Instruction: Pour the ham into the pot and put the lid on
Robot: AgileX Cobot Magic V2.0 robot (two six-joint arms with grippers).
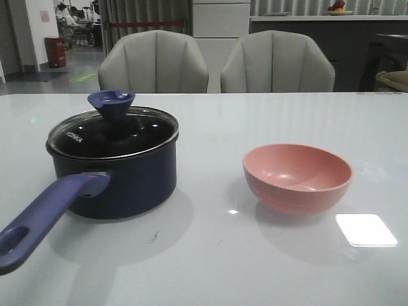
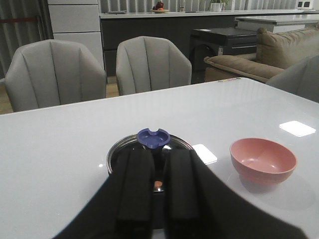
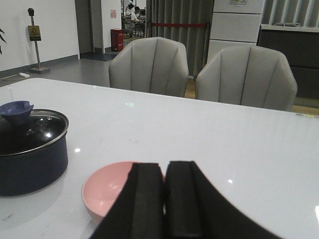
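The navy pot (image 1: 127, 182) stands on the left of the white table (image 1: 210, 255), its long purple-blue handle (image 1: 44, 217) pointing toward the near left edge. The glass lid (image 1: 146, 131) with its blue knob (image 1: 111, 102) sits on the pot. In the left wrist view a small orange-red bit, the ham (image 2: 157, 184), shows through the lid (image 2: 182, 144), seen between the fingers. My left gripper (image 2: 157, 152) hovers near the pot, slightly open and holding nothing. My right gripper (image 3: 164, 164) is shut and empty, just on the near side of the pink bowl (image 3: 107, 191).
The pink bowl (image 1: 297, 177) stands upright and looks empty, to the right of the pot. Two grey chairs (image 1: 153, 64) are pushed up to the table's far edge. Neither arm shows in the front view.
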